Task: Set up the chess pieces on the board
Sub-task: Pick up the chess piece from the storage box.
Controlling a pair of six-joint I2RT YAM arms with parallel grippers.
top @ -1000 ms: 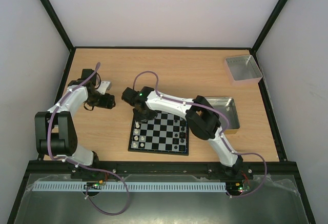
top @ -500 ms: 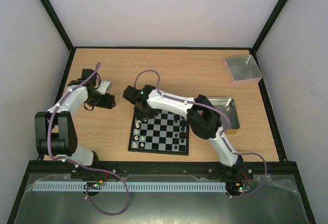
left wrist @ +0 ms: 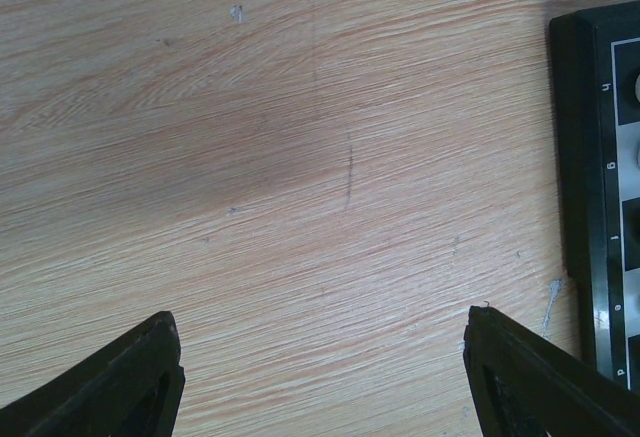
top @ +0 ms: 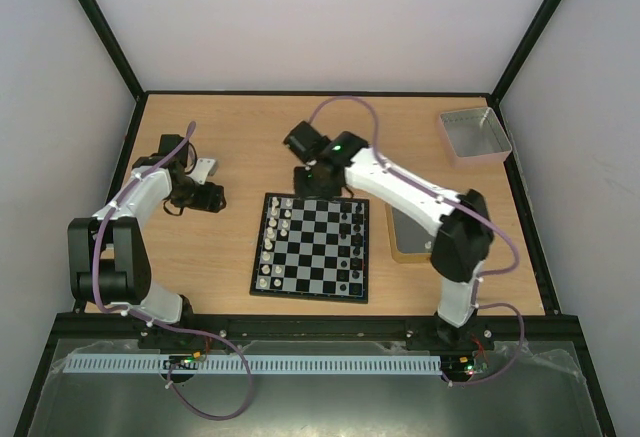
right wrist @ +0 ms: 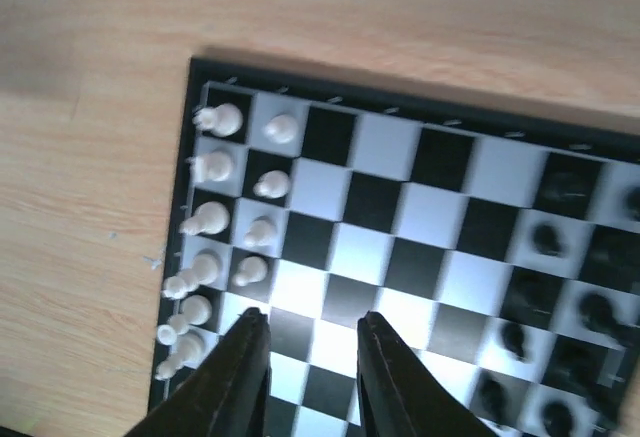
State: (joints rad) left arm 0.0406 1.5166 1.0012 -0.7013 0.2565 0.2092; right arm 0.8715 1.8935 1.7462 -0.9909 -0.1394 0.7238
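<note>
Top view: board [top: 310,247] sits near-centre on desk [top: 400,137], white pieces [top: 270,245] in its left two columns, black pieces [top: 350,247] at right. Only the rt wrist view shows the rt jaws: slightly parted, nothing grasped, above the white side. Black men are blurred there. Left wrist view: left jaws are spread wide, released, over bare wood, w/ board edge cut off at right. Tray [top: 405,242] is partly hidden by rt arm [top: 400,182]. Vs 1 s ago: rt wrist is pulled back past board's far edge; left arm [top: 140,197] is unmoved.

Matt wood-grain table [left wrist: 300,157] bears a glossy board [right wrist: 385,147].
</note>
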